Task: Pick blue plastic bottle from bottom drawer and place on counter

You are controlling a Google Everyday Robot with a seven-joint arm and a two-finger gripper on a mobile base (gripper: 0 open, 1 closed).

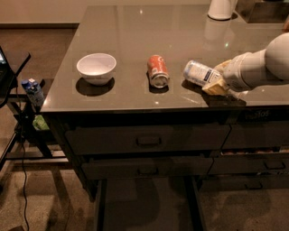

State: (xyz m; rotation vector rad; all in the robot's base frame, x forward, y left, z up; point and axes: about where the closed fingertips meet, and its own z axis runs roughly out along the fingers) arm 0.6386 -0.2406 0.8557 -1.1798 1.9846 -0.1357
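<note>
The blue plastic bottle (198,72) is clear with a white label and lies tilted on its side, just over the counter (149,31) near its front right. My gripper (213,81), with yellowish fingers on a white arm reaching in from the right, is opening at the bottle's right end. I cannot tell whether the bottle touches the counter. The bottom drawer (144,203) stands pulled out below, and its dark floor is bare.
An orange soda can (158,71) lies on its side just left of the bottle. A white bowl (96,67) sits further left. A white container (221,8) stands at the back right. Two closed drawers (146,139) are above the open one. A blue-capped bottle (34,91) sits on a stand at left.
</note>
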